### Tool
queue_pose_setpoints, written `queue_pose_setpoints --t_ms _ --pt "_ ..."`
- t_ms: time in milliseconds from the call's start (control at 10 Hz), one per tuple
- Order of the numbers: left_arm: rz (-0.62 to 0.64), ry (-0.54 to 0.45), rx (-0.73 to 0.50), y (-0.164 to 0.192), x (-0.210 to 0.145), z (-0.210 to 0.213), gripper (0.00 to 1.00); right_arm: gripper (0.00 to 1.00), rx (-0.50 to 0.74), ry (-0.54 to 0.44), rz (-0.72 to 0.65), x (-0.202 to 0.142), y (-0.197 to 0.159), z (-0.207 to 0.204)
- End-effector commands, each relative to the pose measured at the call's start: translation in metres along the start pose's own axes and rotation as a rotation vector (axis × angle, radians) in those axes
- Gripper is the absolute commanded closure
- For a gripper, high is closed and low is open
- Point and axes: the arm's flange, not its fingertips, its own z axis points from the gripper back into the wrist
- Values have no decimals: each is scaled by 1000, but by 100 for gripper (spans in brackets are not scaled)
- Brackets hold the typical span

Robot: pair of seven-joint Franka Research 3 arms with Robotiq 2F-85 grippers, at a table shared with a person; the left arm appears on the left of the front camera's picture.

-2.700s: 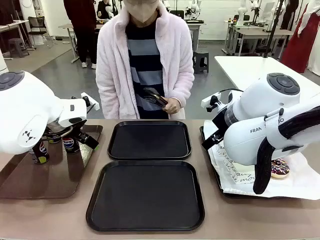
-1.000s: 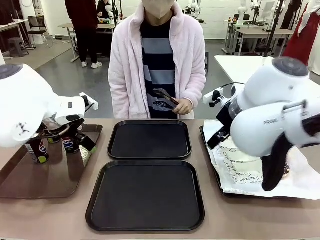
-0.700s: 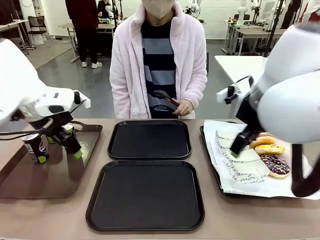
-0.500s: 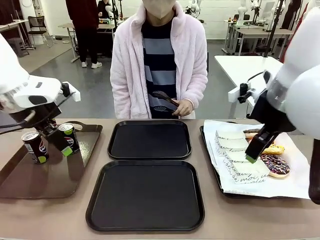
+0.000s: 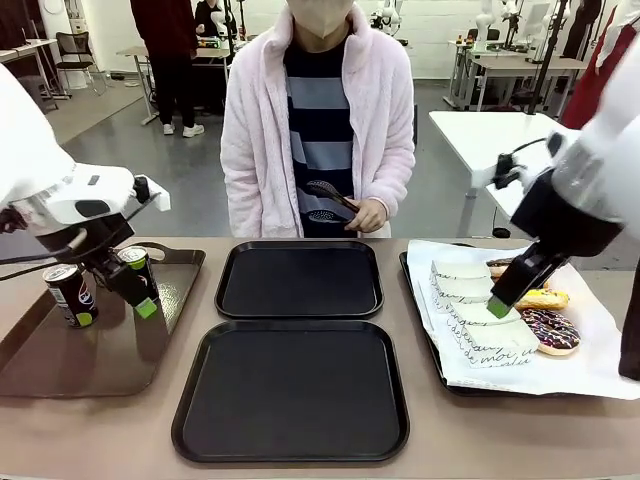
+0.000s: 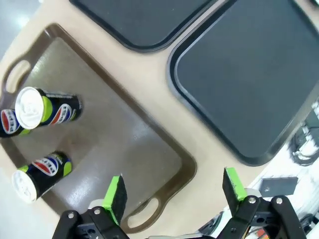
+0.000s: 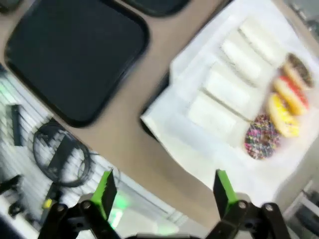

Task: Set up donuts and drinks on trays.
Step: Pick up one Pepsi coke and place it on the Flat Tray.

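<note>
Hovering with fingers apart, the left hand (image 6: 174,186) is over the brown tray (image 6: 134,144) holding the Pepsi cans (image 6: 47,107). The right hand (image 7: 163,185), likewise parted, is over the near edge of the white paper under the donuts. Two black trays (image 5: 300,280) lie on the bench (image 5: 100,430) between.

Pepsi logos mark the cans (image 6: 47,107); black script on the sleeves (image 5: 495,342) is unreadable.
</note>
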Motion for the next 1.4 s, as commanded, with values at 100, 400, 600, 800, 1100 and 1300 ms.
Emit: queue_pose_setpoints --t_ms 100,400,600,800,1100,1300 --pt "195 -265 -481 56 -44 15 0 0 708 -328 -388 -76 -88 -20" --pt "293 -430 -796 114 -98 24 0 0 874 -499 -694 -174 -168 -27" --pt "382 -534 -862 149 -136 30 0 0 913 -564 -819 -216 -222 -18" --pt "468 -566 -897 176 -171 33 0 0 918 -561 -843 -229 -252 -2" --pt "552 -555 -880 197 -199 33 0 0 891 -554 -900 -252 -282 17" --pt "593 -552 -841 206 -214 37 0 0 896 -463 -895 -254 -291 18"
